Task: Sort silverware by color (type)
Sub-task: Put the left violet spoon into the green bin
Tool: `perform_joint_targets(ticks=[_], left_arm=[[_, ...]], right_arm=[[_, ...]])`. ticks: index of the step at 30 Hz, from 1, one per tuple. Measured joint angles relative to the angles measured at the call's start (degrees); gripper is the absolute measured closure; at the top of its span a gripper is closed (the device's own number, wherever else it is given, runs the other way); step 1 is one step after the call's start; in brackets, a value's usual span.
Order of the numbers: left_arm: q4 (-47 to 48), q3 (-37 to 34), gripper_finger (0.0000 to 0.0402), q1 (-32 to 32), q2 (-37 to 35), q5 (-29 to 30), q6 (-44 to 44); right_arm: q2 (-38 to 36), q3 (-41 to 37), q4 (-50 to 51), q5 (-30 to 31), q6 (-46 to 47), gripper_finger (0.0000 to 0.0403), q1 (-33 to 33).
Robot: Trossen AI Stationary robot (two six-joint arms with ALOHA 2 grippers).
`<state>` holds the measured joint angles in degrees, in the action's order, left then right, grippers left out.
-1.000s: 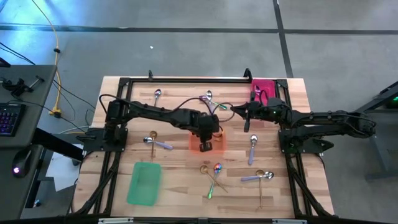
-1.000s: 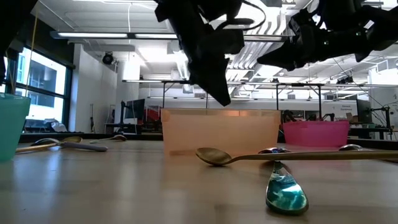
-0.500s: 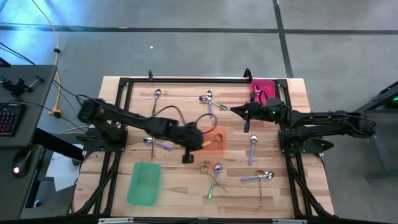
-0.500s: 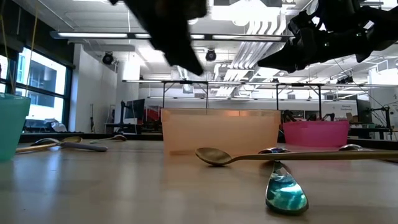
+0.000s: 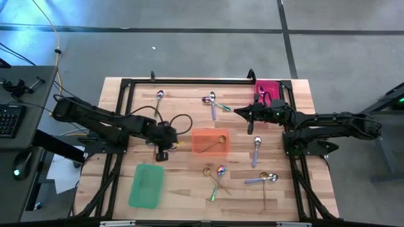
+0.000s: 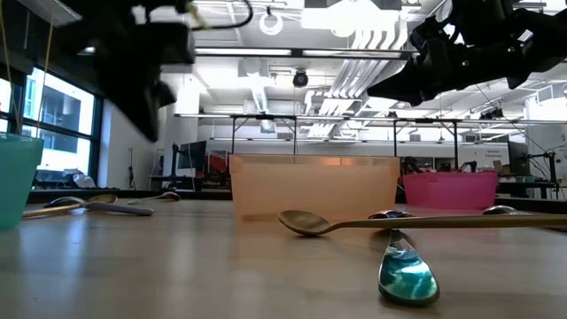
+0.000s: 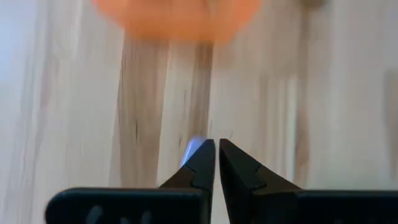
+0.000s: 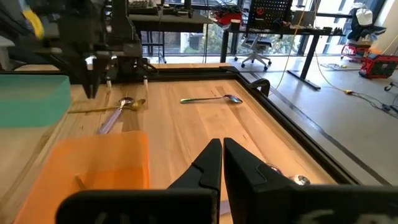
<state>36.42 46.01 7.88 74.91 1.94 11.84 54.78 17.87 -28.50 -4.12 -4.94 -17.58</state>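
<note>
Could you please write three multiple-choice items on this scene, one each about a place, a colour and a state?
1. Where is the left gripper?
A. Above the pink tray
B. Between the orange tray and the table's left edge
C. Over the spoons at the front

2. Which colour is the tray at the front left?
A. Green
B. Pink
C. Blue

3. How do the left gripper's fingers stand?
A. Wide open
B. Shut
C. Hidden

Answers: 1 B, the high view places it left of the orange tray; 2 A, it shows green; 3 B, its wrist view shows them together.
</note>
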Motion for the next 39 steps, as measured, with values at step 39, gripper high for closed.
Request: perform_joint_targets(ticks=[39], left_arm=[[-1.4, -10.0, 0.0348, 0.1, 8.3, 3.3, -8.8]], right_arm=[[0.0, 0.0, 0.5, -0.2, 0.5, 0.0403, 0.0]])
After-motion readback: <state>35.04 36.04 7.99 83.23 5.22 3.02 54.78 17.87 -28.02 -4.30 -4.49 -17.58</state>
